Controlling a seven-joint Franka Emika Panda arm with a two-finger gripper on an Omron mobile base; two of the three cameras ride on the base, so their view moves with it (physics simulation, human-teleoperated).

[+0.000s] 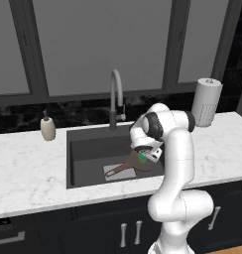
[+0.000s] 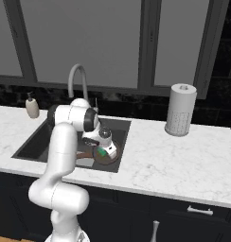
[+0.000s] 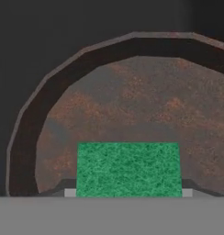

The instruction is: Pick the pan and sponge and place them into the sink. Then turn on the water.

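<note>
In the left base view, the sink [image 1: 83,149] sits in the middle of the picture, cut into the white counter [image 1: 29,173]. One pan [image 1: 138,162] lies at the bottom of the sink, on the right side. Its long handle [image 1: 118,169] points to the lower left. The gripper [image 1: 143,158] hangs right over the round part of the pan. One small green sponge [image 1: 142,158] sits at the gripper's tip, just above the pan. One tall bent faucet [image 1: 115,94] stands behind the sink, and I see no blue stream from it. One soap bottle [image 1: 48,128] is at the left, and one paper towel roll [image 1: 206,101] is at the upper right.

In the right base view, the sink [image 2: 41,139] is at the left middle. The pan [image 2: 105,158] lies in the near right corner of the sink. The gripper [image 2: 104,152] is low over it, with the green sponge [image 2: 103,153] at its tip. The faucet [image 2: 77,80] is behind the arm. The soap bottle [image 2: 32,107] is far left, and the paper towel roll [image 2: 180,109] stands on the counter [image 2: 183,160] at the right.

In the hand view, the brown pan [image 3: 132,101] takes up most of the picture, with its dark rim curving over the top. The green sponge [image 3: 128,169] is at the bottom middle, in front of the pan floor. The two little finger tips [image 3: 70,193] peek out at each side of the sponge, close against it. So the gripper looks part way closed, pinching the sponge between its fingers. I cannot tell if the sponge touches the pan yet.
</note>
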